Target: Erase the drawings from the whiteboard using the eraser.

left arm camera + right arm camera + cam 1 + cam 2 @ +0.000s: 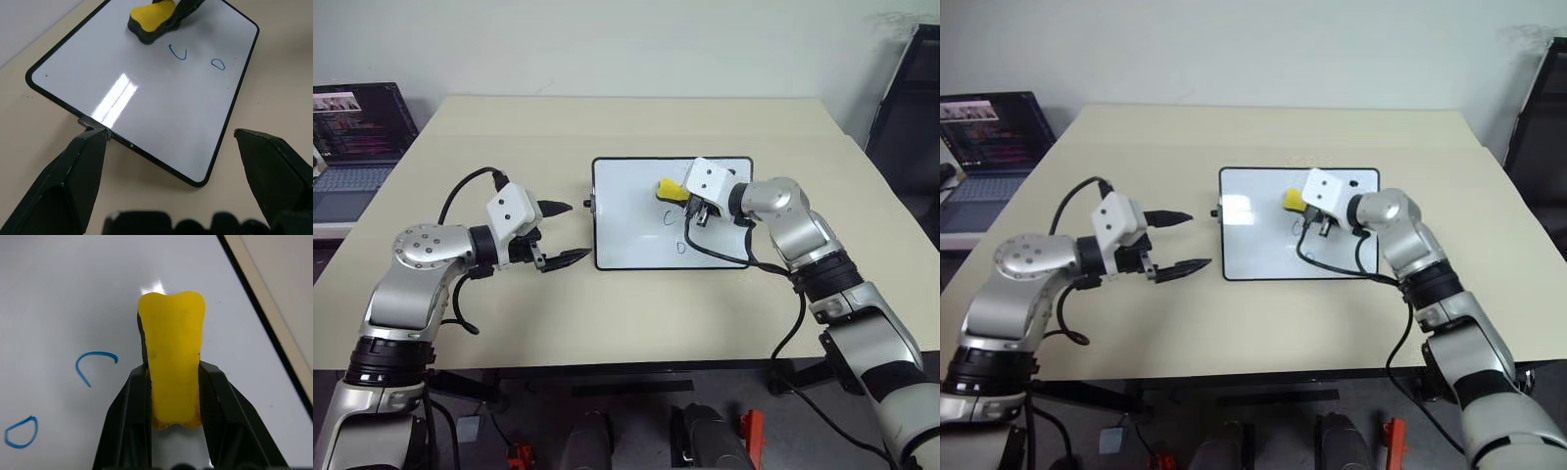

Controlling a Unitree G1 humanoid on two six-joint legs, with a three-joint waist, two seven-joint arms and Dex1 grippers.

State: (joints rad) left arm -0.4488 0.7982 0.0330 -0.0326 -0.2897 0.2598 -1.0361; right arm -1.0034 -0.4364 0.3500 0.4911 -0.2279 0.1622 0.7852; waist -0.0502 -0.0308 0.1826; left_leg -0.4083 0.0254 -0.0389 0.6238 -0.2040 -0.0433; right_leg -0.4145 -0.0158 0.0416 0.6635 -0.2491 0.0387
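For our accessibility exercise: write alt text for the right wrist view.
A gripper squeezes a yellow eraser over a glossy whiteboard. Beside the eraser are two small blue letters, a C and a D.

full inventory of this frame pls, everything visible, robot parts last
whiteboard: 1, white with black frame, centre of table
drawings: 2 readable, blue, C and D on the board near the eraser
eraser: 1, yellow with dark underside, over the board's far part
table: 1, beige, under everything
laptop: 1, dark, screen lit, on a surface left of the table
dark frame: 1, black, right of the table
left pincer: 1, black, open, at the board's left edge
right pincer: 1, black, shut on eraser
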